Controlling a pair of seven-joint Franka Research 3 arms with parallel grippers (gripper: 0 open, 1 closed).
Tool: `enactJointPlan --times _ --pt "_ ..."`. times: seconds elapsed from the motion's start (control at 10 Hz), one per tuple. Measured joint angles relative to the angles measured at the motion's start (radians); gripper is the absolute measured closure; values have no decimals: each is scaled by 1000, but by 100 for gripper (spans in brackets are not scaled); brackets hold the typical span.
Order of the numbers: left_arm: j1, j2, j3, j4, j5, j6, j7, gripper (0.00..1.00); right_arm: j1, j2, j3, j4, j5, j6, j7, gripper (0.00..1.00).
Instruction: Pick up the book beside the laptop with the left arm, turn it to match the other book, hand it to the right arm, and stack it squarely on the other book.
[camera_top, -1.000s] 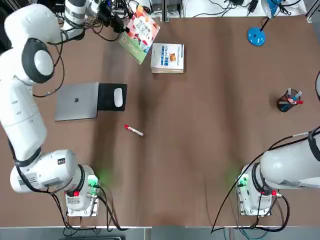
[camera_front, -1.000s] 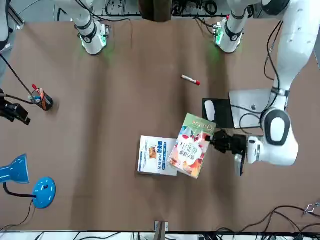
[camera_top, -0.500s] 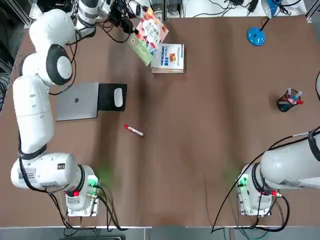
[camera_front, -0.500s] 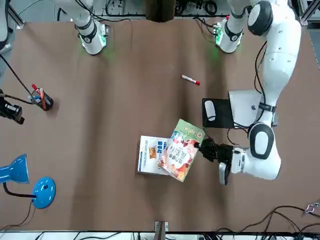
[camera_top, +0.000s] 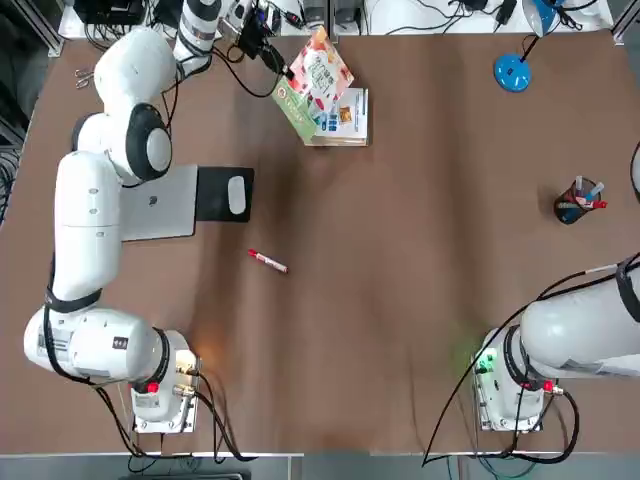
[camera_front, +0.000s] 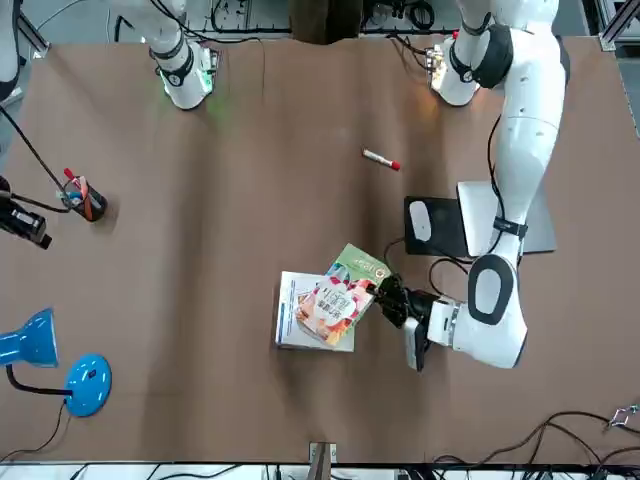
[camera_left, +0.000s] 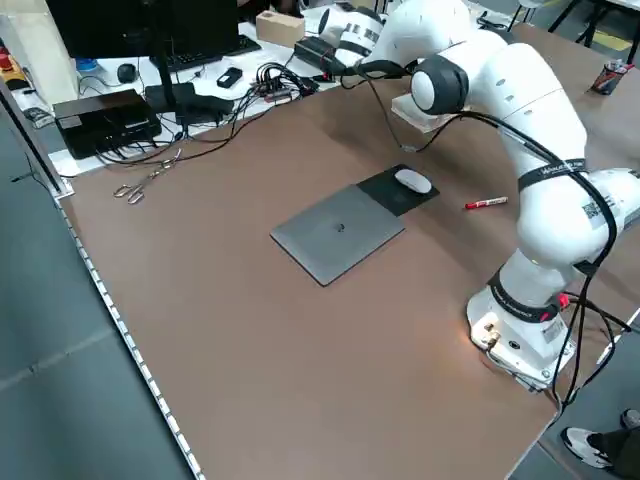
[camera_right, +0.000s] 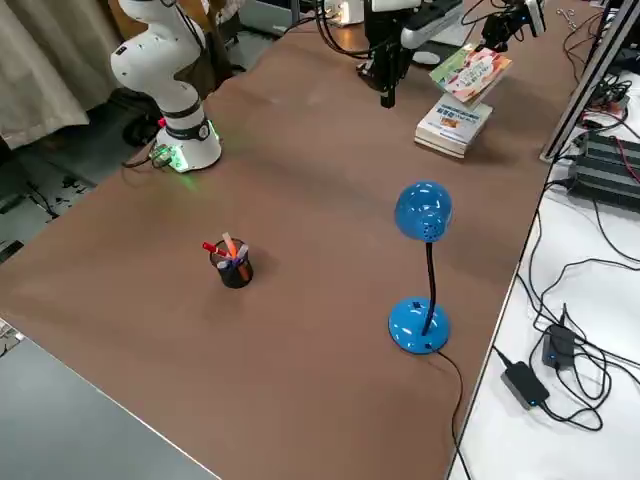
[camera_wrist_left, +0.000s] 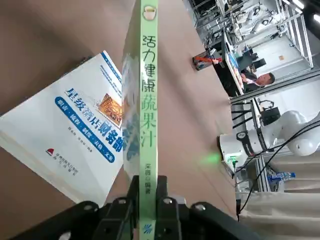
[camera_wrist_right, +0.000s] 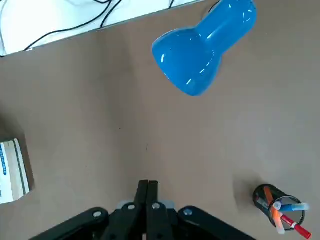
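Top view shows the left gripper (camera_top: 280, 62) at the far side, clamped on the green edge of the book (camera_top: 317, 80), held tilted above the other book (camera_top: 343, 118). Its long axis lies diagonal to that book. The right gripper (camera_wrist_right: 147, 190) is empty and closed, toward the right, near the lamp (camera_wrist_right: 205, 47). A cup (camera_top: 578, 203) holds pens.

Table (camera_top: 400, 260): matt brown, cloth-like, faint creases.
Left arm (camera_top: 85, 230): glossy white plastic shell.
Book (camera_top: 313, 80): paper, glossy printed cover.
Other book (camera_wrist_left: 75, 135): paper, smooth white cover.
Laptop (camera_left: 335, 232): matt grey metal.
Lamp (camera_right: 424, 212): glossy blue plastic.
Mouse pad (camera_top: 215, 195): matt black.
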Motion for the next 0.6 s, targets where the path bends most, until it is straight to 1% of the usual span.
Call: enactJointPlan --times 0.3,0.6 --pt "-25 32 3 30 0 -4 6 85 -1 0 0 0 47 0 37 100" --pt "-51 70 13 72 1 -4 28 85 -3 0 -1 -1 54 -2 99 100"
